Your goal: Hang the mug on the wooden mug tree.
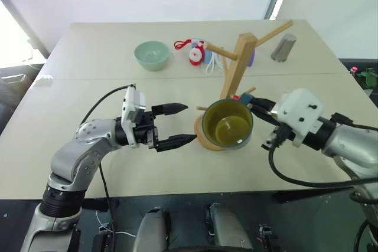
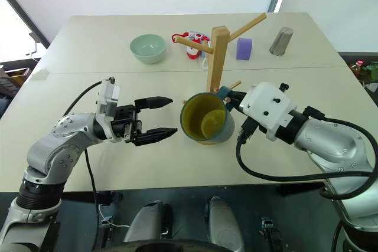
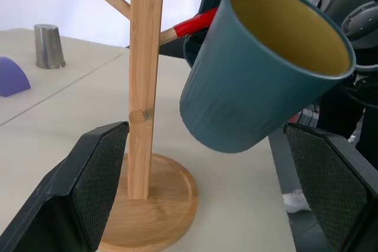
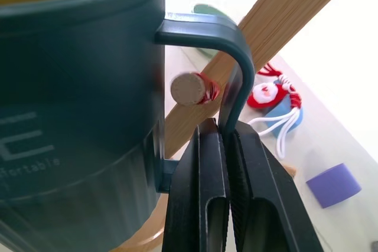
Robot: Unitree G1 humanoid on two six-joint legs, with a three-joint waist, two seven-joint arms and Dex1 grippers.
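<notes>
The teal-blue mug, yellow-green inside, hangs tilted in the air in front of the wooden mug tree. My right gripper is shut on the mug's loop handle, pinching its outer bar. The red-tipped peg pokes through the handle's loop. The mug tree's round base sits on the table just behind and below the mug. My left gripper stands open to the left of the mug, apart from it, its fingers flanking the post and mug in the left wrist view.
A pale green bowl and a small red-and-white toy with a cord lie at the back of the beige table. A purple block and a grey ribbed tumbler stand back right.
</notes>
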